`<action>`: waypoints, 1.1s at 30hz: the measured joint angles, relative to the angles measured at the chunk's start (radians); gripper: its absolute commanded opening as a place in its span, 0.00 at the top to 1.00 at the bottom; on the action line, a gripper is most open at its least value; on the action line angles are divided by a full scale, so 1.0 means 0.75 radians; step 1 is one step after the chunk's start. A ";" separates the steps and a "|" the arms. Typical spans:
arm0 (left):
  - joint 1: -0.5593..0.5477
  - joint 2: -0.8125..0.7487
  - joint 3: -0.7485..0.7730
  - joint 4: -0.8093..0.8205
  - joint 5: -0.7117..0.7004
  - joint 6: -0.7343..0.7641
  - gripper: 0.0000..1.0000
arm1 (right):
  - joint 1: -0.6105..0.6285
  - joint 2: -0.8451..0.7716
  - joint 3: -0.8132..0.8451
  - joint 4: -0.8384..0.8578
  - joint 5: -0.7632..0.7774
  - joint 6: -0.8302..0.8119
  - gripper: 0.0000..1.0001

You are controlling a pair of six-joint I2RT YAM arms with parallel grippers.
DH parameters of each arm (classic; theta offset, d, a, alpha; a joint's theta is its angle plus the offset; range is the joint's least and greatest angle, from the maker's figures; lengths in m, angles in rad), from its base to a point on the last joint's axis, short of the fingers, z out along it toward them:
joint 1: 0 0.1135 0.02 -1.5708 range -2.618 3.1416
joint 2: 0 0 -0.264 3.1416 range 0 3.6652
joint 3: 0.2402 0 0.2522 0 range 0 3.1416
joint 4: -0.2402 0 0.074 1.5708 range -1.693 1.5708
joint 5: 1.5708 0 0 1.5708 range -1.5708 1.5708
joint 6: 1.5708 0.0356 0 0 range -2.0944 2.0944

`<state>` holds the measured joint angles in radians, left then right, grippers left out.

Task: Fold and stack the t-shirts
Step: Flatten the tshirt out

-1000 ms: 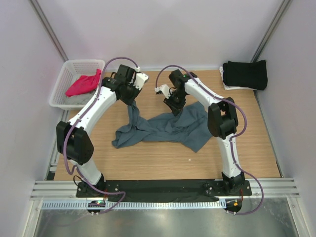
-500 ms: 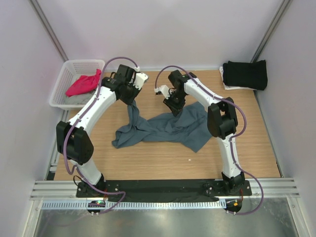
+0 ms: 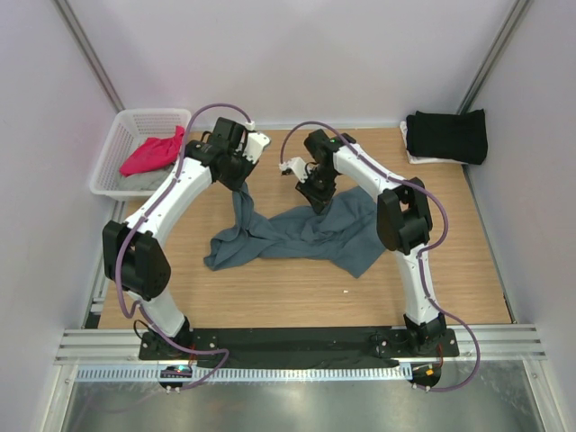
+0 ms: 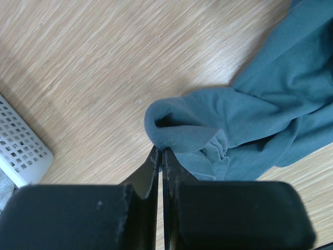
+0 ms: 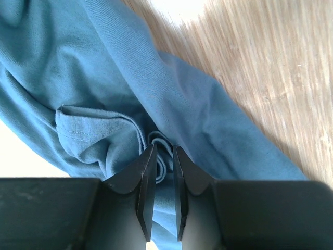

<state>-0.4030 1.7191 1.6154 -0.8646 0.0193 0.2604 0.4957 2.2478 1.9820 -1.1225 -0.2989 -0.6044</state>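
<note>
The slate blue-grey t-shirt [image 3: 310, 232] lies crumpled in the middle of the table. My left gripper [image 3: 241, 183] is shut on the shirt's hem at its far left end; in the left wrist view the jaws [image 4: 162, 152] pinch a rolled edge of the shirt [image 4: 250, 114]. My right gripper [image 3: 318, 200] is shut on a fold near the middle of the shirt's back edge; in the right wrist view a bunched fold of the shirt [image 5: 104, 78] sits between the nearly closed jaws [image 5: 163, 152]. The black t-shirt [image 3: 447, 135] lies folded at the back right. The magenta-pink t-shirt [image 3: 153, 153] lies on the light grey one [image 3: 144, 181] in the basket.
The white mesh basket [image 3: 115, 148] stands at the back left corner; its corner shows in the left wrist view [image 4: 21, 151]. A pale cloth edge [image 3: 416, 158] sticks out under the black shirt. Bare wooden table [image 3: 288, 288] lies in front of the blue-grey shirt.
My right gripper has edged slightly left and back with the cloth in it. The left arm and the rest of the shirt look unchanged.
</note>
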 measured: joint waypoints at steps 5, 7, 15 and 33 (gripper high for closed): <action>-0.001 0.000 0.000 0.001 0.001 0.000 1.00 | 0.000 0.000 -0.017 0.001 0.001 -0.001 0.75; -0.001 0.000 0.000 0.001 0.001 0.000 1.00 | 0.000 0.000 -0.018 0.001 0.002 -0.001 0.75; -0.001 0.001 0.000 0.001 0.001 -0.001 1.00 | 0.000 0.000 -0.020 0.007 0.018 -0.001 0.71; -0.001 0.001 0.000 0.001 0.002 -0.024 1.00 | 0.000 0.000 -0.047 0.026 0.047 -0.001 0.78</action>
<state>-0.4034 1.7195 1.6154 -0.8642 0.0204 0.2420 0.4957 2.2478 1.9465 -1.1027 -0.2638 -0.6052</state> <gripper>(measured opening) 0.007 0.272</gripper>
